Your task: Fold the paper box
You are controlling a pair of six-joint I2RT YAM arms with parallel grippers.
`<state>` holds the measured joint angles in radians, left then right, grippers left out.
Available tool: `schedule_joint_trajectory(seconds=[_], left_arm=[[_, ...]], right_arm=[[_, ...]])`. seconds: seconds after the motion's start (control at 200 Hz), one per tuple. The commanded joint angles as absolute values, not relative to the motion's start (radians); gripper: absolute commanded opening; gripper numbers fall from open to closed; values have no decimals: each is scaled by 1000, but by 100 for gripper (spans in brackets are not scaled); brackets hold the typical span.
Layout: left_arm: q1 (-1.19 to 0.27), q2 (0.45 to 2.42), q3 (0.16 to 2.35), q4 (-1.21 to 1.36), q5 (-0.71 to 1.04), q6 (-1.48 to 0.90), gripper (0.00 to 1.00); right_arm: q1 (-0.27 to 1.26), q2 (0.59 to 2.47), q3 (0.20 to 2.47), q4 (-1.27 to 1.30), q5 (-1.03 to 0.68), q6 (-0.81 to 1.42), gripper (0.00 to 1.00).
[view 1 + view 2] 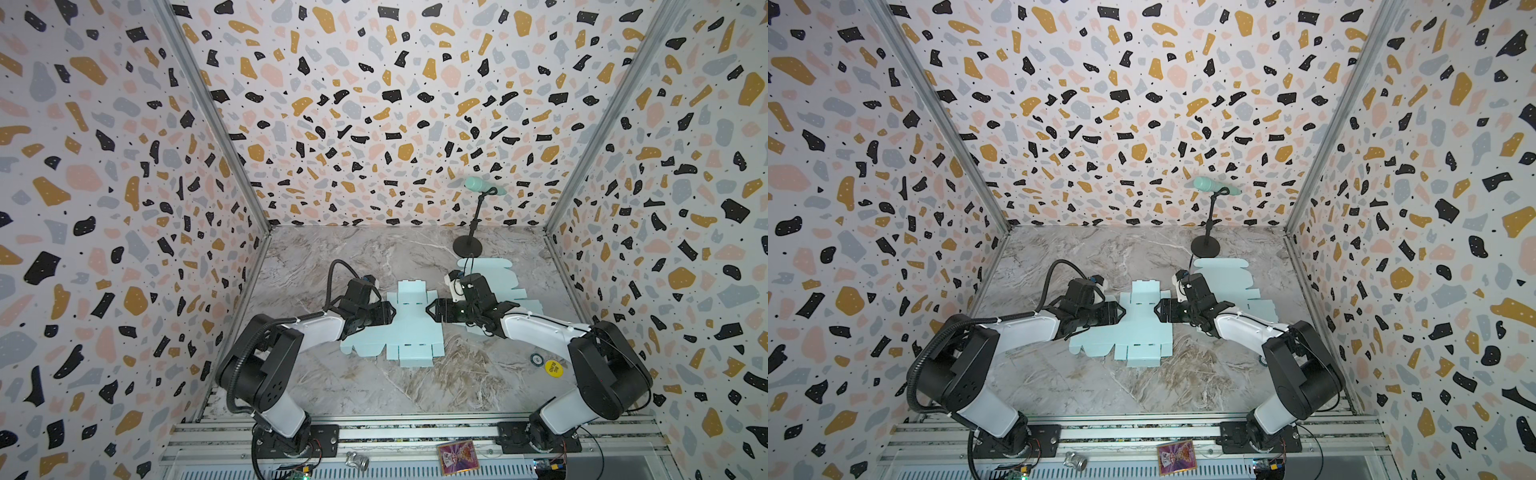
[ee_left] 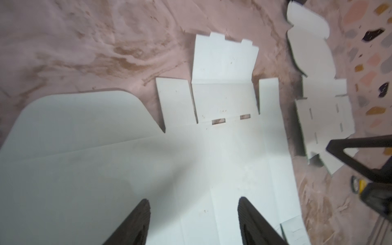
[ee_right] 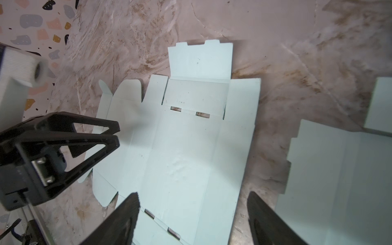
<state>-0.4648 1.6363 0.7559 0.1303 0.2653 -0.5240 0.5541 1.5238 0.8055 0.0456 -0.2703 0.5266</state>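
The paper box [image 1: 411, 328] lies flat and unfolded near the middle of the marbled worktop [image 1: 332, 257], a pale blue die-cut sheet with all its flaps spread out; its tabbed end flaps point toward the back wall and toward the front rail, and small slots are cut along the creases; the left hand [image 1: 392, 311] reaches in over the sheet's left side, its fingers spread with only the sheet showing in the gap between them in the left wrist view; whether its tips touch the sheet I cannot tell; the right hand [image 1: 428, 309] faces it from the sheet's right edge, fingers likewise spread and holding nothing, one finger [image 3: 127, 212] over the sheet beside a slotted crease and the other over the bare strip of worktop just off the edge; the two hands point at each other across the middle panel, apart; behind the right arm lie more flat blue sheets [image 1: 503, 274], near the box but not touching it; beyond them a microphone stand [image 1: 467, 247] stands close to the back wall; a yellow sticker [image 1: 553, 367] lies on the worktop beside the right arm.
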Motion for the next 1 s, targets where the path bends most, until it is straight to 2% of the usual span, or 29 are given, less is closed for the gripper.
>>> schedule_joint_trajectory(seconds=[0.0, 0.065, 0.441, 0.991], left_arm=[[-465, 1643, 777, 144, 282, -493, 55], [-465, 1639, 770, 141, 262, -490, 52], [-465, 1618, 640, 216, 235, -550, 50], [-465, 1611, 608, 239, 228, -558, 50]], right_arm=[[559, 1453, 783, -32, -263, 505, 79], [559, 1439, 767, -38, -262, 505, 78], [521, 1422, 689, 31, -372, 533, 72], [517, 1541, 710, 197, -411, 613, 69]])
